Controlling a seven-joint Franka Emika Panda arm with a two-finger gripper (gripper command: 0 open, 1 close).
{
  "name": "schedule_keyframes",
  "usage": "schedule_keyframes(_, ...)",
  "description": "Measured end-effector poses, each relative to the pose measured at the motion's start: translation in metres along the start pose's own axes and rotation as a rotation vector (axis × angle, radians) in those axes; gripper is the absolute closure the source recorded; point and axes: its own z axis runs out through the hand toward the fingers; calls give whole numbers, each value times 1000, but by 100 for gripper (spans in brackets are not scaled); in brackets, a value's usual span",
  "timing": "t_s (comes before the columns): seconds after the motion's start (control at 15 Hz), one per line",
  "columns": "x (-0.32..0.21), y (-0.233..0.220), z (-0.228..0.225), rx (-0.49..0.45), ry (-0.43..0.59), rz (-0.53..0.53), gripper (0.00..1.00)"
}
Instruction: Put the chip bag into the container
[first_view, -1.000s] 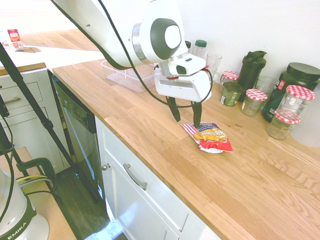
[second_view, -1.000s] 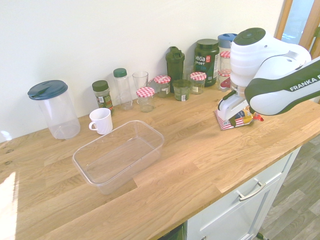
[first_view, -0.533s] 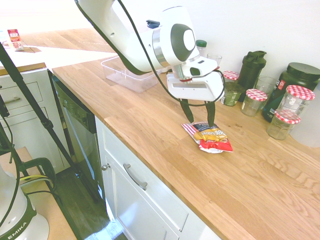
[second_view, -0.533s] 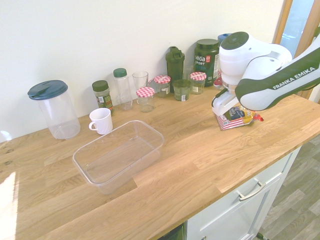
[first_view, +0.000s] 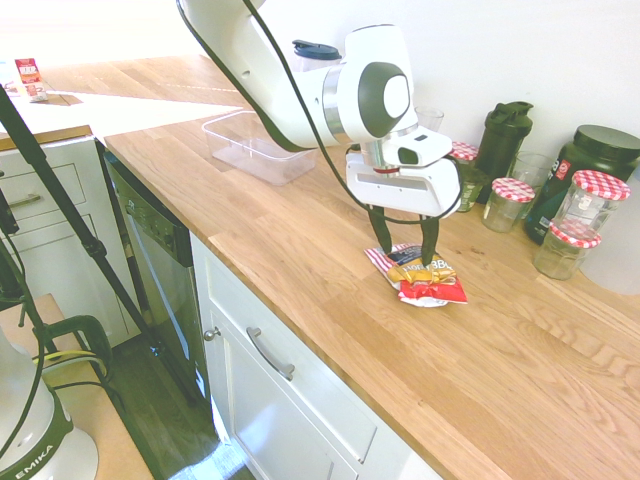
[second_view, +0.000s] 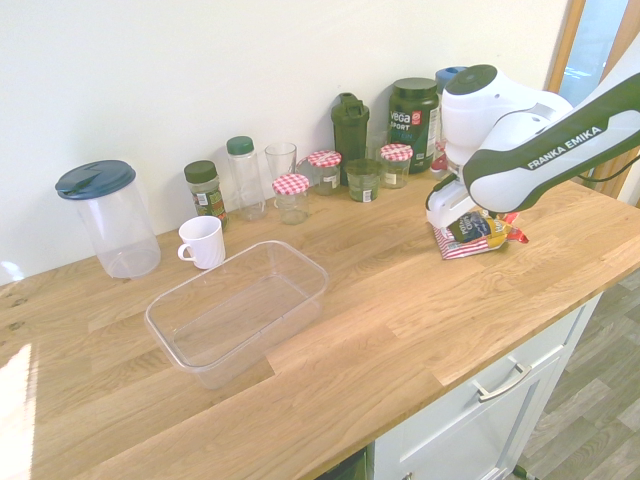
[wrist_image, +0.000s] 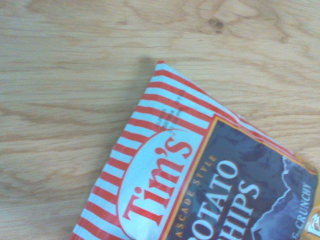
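The chip bag (first_view: 421, 276) lies flat on the wooden countertop (first_view: 300, 250), nearer the wall than its front edge, with its red-and-white striped end turned toward the container side of the counter. The gripper (first_view: 404, 260) stands right over the bag, pointing down at a slant, its two dark fingers (first_view: 381, 236) spread apart with one on each side of the striped end; the tips are at or just above the bag, and whether they touch it cannot be told. In the wrist view the bag (wrist_image: 200, 170) fills the lower part of the picture, showing the stripes, the "Tim's" logo and "POTATO CHIPS" on dark blue. The container (second_view: 240, 310), a clear shallow tub, sits well apart from the bag, farther along the counter. Behind the bag, along the wall, stand glass jars with red-checked lids (first_view: 510, 203), a dark shaker bottle (first_view: 502, 138) and a large dark tub (first_view: 590, 165); a white mug (second_view: 204, 242) and a clear pitcher (second_view: 108, 217) stand near the container.
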Motion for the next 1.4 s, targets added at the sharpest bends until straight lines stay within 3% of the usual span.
schedule_keyframes(1.4, 24, 17, 12, 10, -78, 19, 100)
